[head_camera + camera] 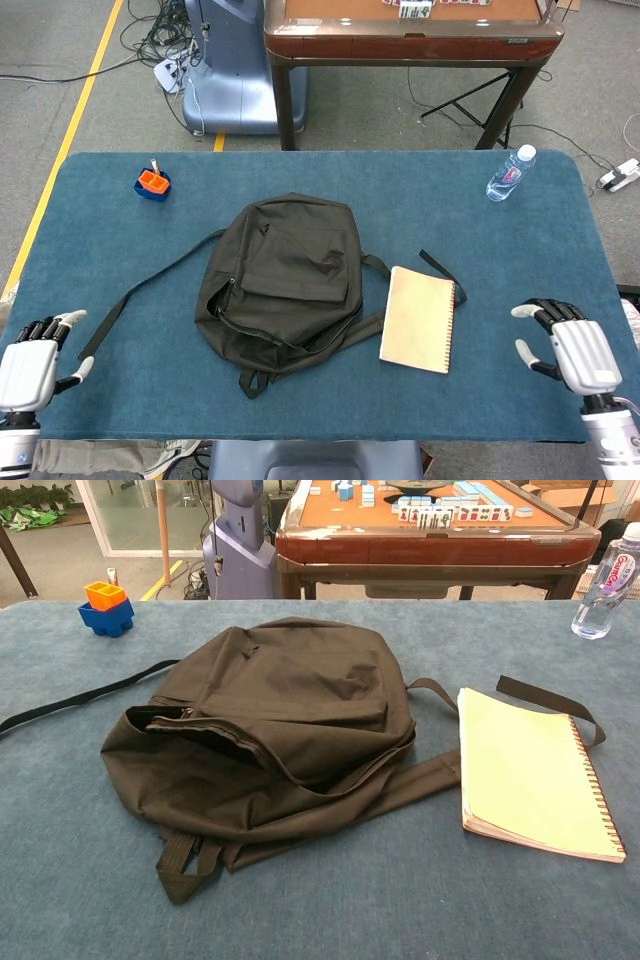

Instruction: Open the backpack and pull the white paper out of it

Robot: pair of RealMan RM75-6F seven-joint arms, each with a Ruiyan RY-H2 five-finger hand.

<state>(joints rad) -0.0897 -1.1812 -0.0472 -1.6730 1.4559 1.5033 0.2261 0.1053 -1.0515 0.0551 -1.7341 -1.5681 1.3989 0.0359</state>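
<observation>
The backpack (285,280) lies flat mid-desk (520,260), long axis running near to far, its unzipped opening and top loop toward the robot. No brand shows on it. A notebook (418,318) lies just right, on a strap. The bottle (510,173) label is too small to read. Left hand (32,365) and right hand (568,350) hover at the near corners, fingers spread, holding nothing.

A blue-covered surface (520,260) fills most of the frame. At its upper left stands a small blue and orange holder (152,183); at its upper right, a water bottle (510,173). Right of centre lies a spiral-bound notebook (418,318). Beyond, along the top, a brown wooden table (410,38) carries tiles.
</observation>
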